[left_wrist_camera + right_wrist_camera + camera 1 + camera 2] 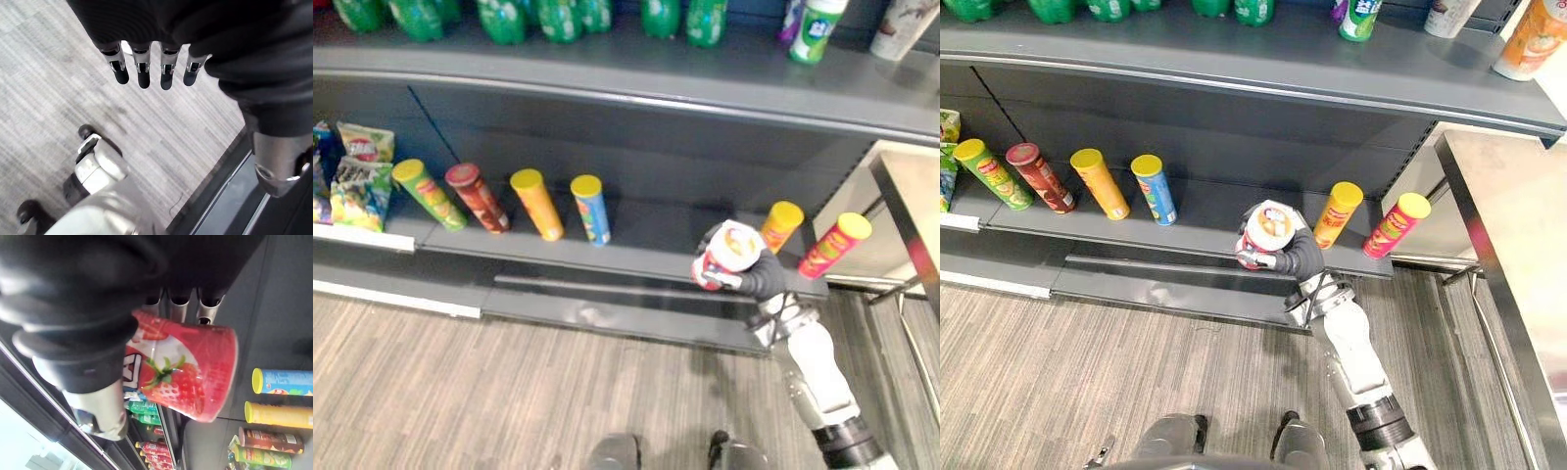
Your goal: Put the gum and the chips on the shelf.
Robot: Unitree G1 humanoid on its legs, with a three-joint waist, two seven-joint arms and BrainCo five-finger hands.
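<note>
In the left eye view the right hand [762,276] is gripping a red tub [729,250], likely the gum, lid upward. It is holding the tub over the front edge of the lower shelf [646,230], toward its right end, in the gap between a blue can [591,209] and an orange can [781,225]. That bare stretch is probably only being passed on the way to the upper shelf. The right eye view is showing the same, the tub apparently not yet set down. In the left wrist view the left hand [195,29] is hanging idle over the floor [58,98], fingers [142,73] straight and empty. In the right wrist view its fingers [171,302] and thumb are curling round the tub's strawberry-printed side, keeping it steady on the way up.
</note>
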